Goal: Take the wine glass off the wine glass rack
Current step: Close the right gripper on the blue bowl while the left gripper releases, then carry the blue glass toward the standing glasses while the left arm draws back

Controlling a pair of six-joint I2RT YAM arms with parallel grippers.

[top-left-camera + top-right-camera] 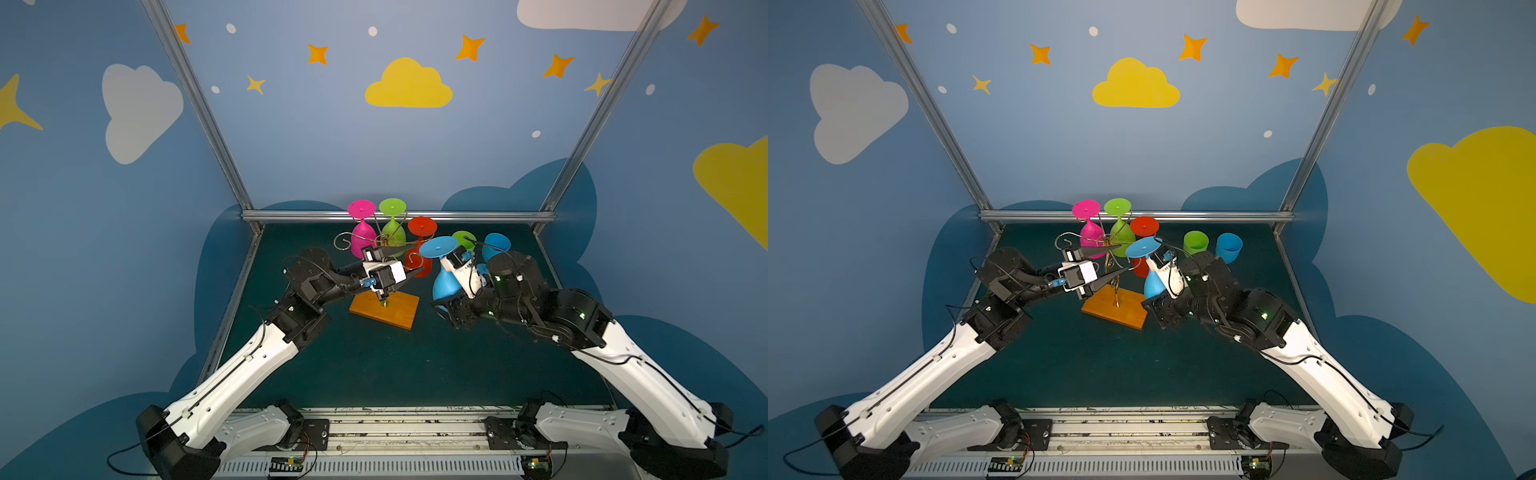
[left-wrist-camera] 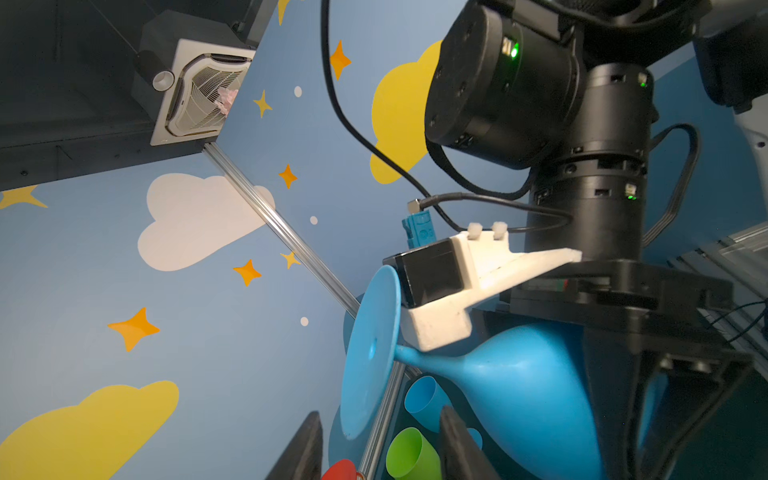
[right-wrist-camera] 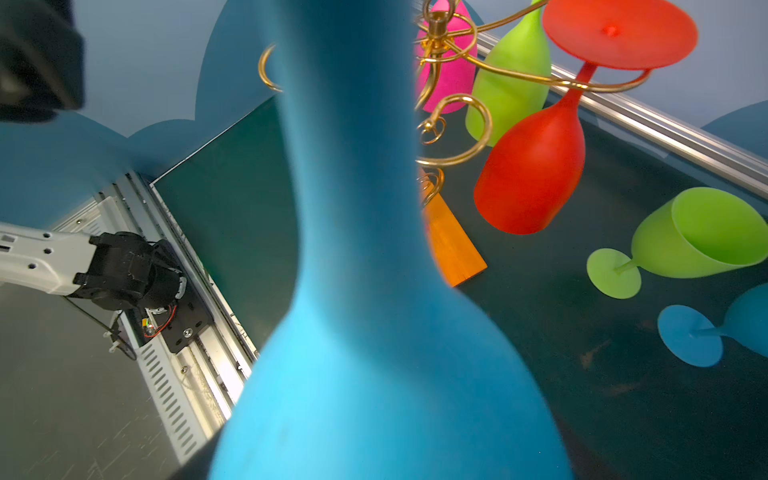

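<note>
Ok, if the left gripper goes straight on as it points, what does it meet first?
Likely the blue plastic wine glass held by the right gripper; depth is unclear.

The wine glass rack stands mid desk. Three hanging glasses are on its arms, from 11 to 2 o'clock. The wine glass is in the air at 3 o'clock. Two standing glasses are side by side on the desk, farther out at 2 o'clock.

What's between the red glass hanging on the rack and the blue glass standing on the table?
A green glass, standing upright, sits between the red glass and the blue glass; a top view shows it.
</note>
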